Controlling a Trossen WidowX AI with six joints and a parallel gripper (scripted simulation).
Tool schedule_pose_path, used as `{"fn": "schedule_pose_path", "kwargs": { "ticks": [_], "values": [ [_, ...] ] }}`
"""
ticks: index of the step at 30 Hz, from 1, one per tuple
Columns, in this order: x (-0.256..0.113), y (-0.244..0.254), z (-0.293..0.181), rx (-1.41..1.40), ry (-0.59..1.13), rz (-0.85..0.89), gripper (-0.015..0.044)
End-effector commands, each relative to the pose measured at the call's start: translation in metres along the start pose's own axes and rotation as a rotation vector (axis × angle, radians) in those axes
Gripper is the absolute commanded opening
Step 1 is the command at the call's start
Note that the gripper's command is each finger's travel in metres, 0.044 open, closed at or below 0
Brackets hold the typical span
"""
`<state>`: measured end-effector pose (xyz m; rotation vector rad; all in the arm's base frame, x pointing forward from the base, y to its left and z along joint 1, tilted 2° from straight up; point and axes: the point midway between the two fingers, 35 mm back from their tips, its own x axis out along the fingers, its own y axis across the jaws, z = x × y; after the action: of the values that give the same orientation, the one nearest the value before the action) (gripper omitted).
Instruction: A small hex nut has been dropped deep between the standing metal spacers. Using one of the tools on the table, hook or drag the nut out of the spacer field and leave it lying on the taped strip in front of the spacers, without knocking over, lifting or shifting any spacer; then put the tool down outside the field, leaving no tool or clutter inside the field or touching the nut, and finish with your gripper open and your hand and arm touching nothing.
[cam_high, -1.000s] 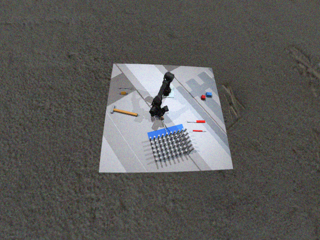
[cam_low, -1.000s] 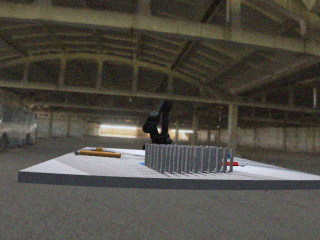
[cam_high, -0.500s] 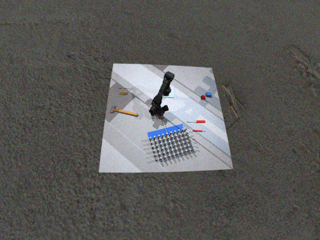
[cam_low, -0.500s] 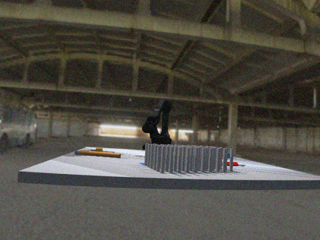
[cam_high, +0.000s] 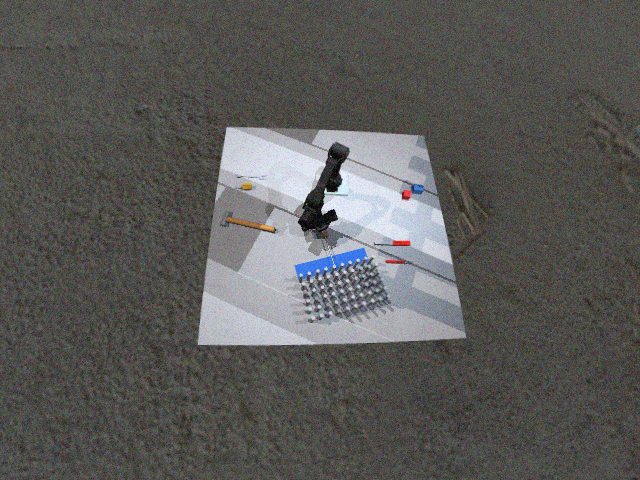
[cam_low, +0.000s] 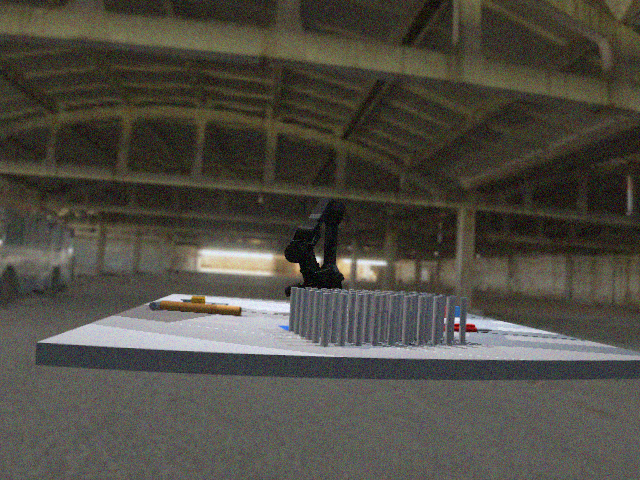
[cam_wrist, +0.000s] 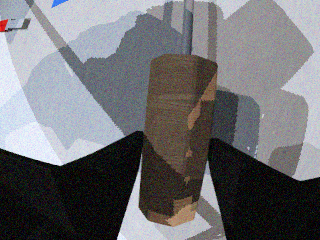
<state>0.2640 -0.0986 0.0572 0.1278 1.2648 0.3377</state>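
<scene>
My gripper (cam_wrist: 176, 142) (cam_high: 324, 232) is shut on the brown wooden handle (cam_wrist: 175, 100) of a tool. The tool's thin metal shaft (cam_wrist: 188, 27) (cam_high: 329, 250) runs from the handle across the blue taped strip (cam_high: 307, 268) to the front row of the spacers. Its far end is too small to make out. The metal spacers (cam_high: 342, 290) (cam_low: 372, 317) stand upright in rows behind the strip. In the wrist view only a corner of the strip (cam_wrist: 59, 2) shows. The hex nut cannot be made out in any view.
A hammer (cam_high: 250, 224) (cam_low: 199, 308) and a yellow block (cam_high: 247, 186) (cam_low: 197, 299) lie left of the arm. Two red-handled tools (cam_high: 401, 243) (cam_high: 395, 261) lie right of the strip. A red block (cam_high: 406, 194) and a blue block (cam_high: 418, 189) are farther back right.
</scene>
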Motion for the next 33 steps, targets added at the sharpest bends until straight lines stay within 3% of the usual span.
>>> {"fn": "schedule_pose_path", "kwargs": {
  "ticks": [1, 18, 33],
  "values": [
    [-0.005, 0.000, 0.004, -0.006, -0.008, -0.005, 0.0000],
    [-0.025, 0.005, -0.035, -0.006, -0.004, -0.006, 0.0000],
    [-0.072, 0.011, -0.013, -0.007, -0.005, -0.007, 0.0000]
  ]
}}
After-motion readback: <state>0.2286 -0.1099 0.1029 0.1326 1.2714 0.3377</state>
